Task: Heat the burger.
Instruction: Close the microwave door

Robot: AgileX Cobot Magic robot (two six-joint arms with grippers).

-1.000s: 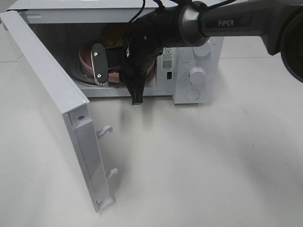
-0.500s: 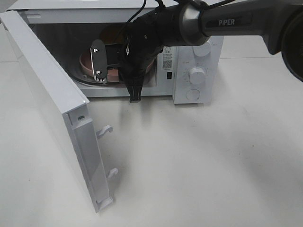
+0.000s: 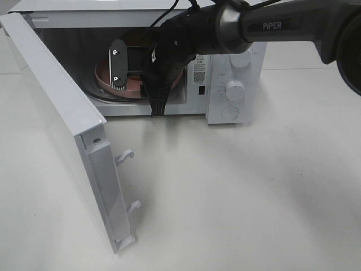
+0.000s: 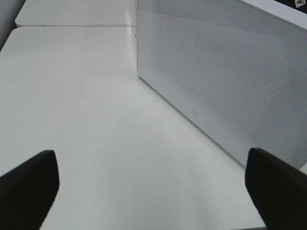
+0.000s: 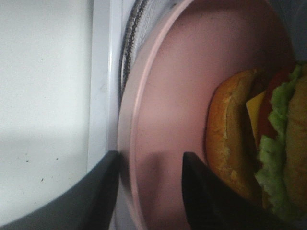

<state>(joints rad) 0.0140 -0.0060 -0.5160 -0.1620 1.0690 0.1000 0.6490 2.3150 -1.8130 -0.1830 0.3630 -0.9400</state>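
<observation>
Right arm (image 3: 271, 25) inside microwave (image 3: 234, 84), end effector (image 5: 148, 191) straddling plate (image 5: 172, 72) rim.

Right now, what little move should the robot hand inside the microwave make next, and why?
Probably close the right gripper on the plate rim. The pink plate with the burger rests inside, and the jaws stand apart around its rim without pinching it.

"The white microwave (image 3: 248, 101) on the desk (image 3: 237, 197) has its door (image 3: 51, 96) swung wide to the left."

"Yes, and the right gripper (image 3: 119, 83) is inside, at the pink plate (image 3: 103, 76)."
</observation>
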